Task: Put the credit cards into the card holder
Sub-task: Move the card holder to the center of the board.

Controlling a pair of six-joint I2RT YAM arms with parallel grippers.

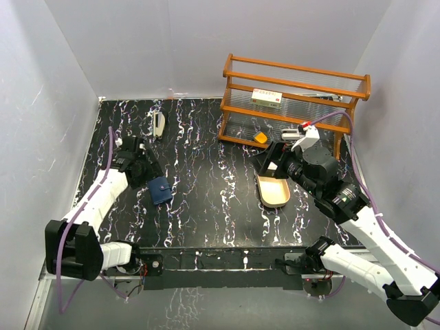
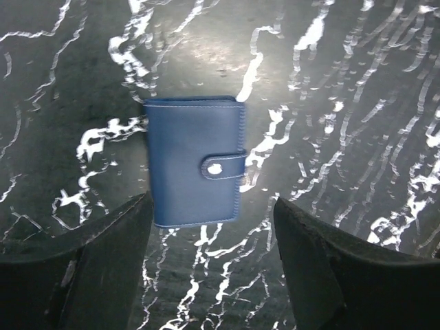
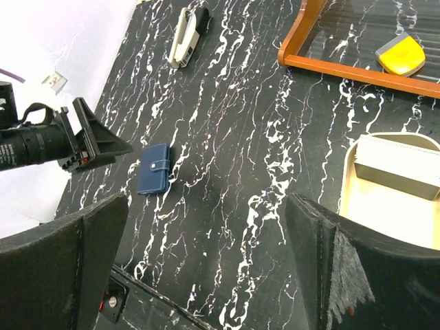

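Observation:
The card holder (image 1: 161, 190) (image 2: 194, 161) (image 3: 154, 178), a navy wallet, lies shut on the black marbled table with its snap tab fastened. My left gripper (image 1: 142, 172) (image 2: 210, 210) hovers just over its far left corner, open, with its fingers spread wider than the wallet and nothing between them. My right gripper (image 1: 272, 165) (image 3: 206, 206) hangs open and empty above the table, left of the gold oval tray (image 1: 275, 197) (image 3: 348, 180). A pale grey slab (image 3: 396, 166) lies in that tray; I cannot tell whether it is the credit cards.
A wooden rack (image 1: 295, 103) (image 3: 304, 42) stands at the back right, with a yellow object (image 1: 260, 137) (image 3: 402, 55) on its lowest level and a small box (image 1: 267, 98) higher up. A stapler (image 1: 159, 125) (image 3: 187, 38) lies at the back left. White walls enclose the table.

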